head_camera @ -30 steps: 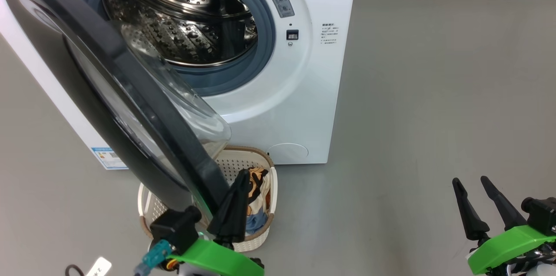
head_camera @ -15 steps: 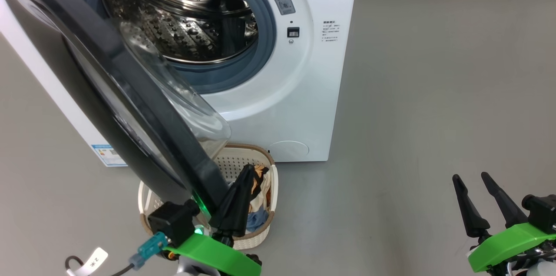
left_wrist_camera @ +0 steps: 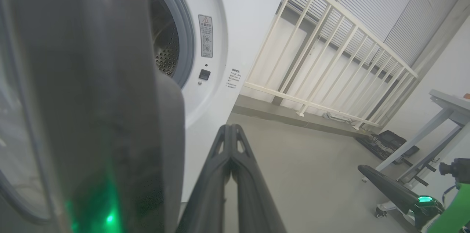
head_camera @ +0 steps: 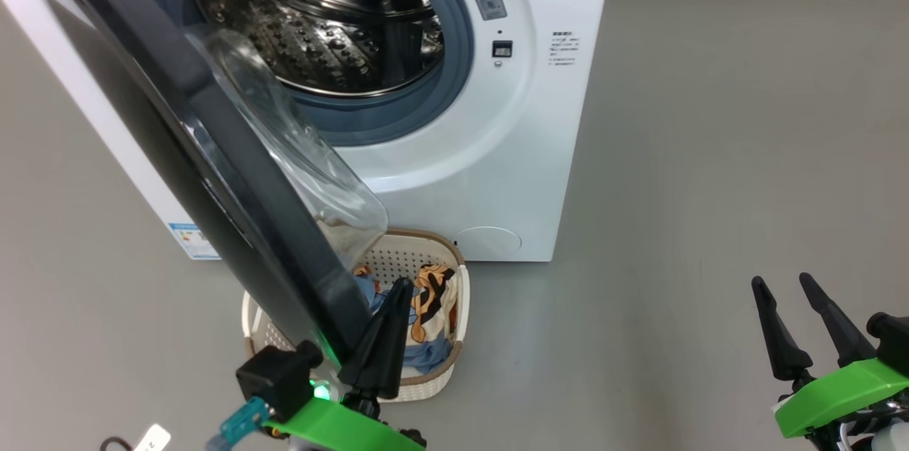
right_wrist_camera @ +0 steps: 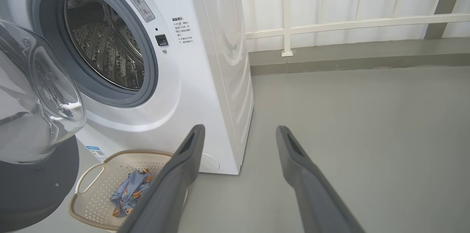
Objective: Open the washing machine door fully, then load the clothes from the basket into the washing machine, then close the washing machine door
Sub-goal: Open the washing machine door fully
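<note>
Holds closed left gripper (head_camera: 402, 288) just beside the lower edge of the partly open, large round black-rimmed glass washing machine door (head_camera: 213, 138).
Leaves right gripper (head_camera: 781, 279) spread and empty, well apart; blue-and-cream printed clothes (head_camera: 429, 295) in cream perforated plastic basket (head_camera: 463, 295) before white front-loading washing machine (head_camera: 454, 174).

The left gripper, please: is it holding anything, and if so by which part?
Nothing: the left gripper is shut on itself, beside the rim of the washing machine door. The right gripper is open and empty.

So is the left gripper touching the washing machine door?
Cannot tell. In the head view the left gripper overlaps the washing machine door at its rim; the left wrist view shows neither contact nor gap plainly.
</note>
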{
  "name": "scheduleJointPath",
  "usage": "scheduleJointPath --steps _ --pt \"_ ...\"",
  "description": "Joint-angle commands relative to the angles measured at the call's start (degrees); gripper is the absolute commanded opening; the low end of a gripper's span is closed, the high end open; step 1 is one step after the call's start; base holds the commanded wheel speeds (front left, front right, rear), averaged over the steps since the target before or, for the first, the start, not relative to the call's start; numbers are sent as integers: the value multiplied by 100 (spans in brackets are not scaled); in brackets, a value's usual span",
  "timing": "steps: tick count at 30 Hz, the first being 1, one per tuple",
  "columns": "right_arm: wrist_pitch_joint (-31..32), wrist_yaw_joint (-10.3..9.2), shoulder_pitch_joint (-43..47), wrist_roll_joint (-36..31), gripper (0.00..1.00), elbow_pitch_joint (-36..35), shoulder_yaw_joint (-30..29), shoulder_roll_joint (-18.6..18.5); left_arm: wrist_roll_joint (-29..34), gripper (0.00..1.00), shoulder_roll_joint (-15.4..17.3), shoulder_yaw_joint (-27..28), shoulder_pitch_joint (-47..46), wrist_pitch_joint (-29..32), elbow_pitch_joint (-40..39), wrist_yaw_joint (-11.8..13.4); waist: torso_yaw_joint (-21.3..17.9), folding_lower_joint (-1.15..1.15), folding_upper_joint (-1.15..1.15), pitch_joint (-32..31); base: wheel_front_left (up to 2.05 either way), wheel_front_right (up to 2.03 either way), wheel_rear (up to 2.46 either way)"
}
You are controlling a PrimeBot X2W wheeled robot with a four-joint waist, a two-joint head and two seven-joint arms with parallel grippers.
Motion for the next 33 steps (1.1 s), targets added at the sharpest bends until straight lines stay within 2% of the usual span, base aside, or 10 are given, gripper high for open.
scheduleJointPath --steps 1,17,33 --pt "-70 9 -84 -43 100 -151 55 -131 51 0 198 462 -35 -57 -73 88 54 0 0 13 0 0 0" --pt "-70 9 -46 -87 100 -224 -48 -151 427 0 198 633 398 -58 -485 154 591 0 0 50 0 0 0" --pt "-70 9 -11 -74 100 -244 -6 -217 685 0 356 923 873 -58 -998 371 1165 0 0 79 0 0 0"
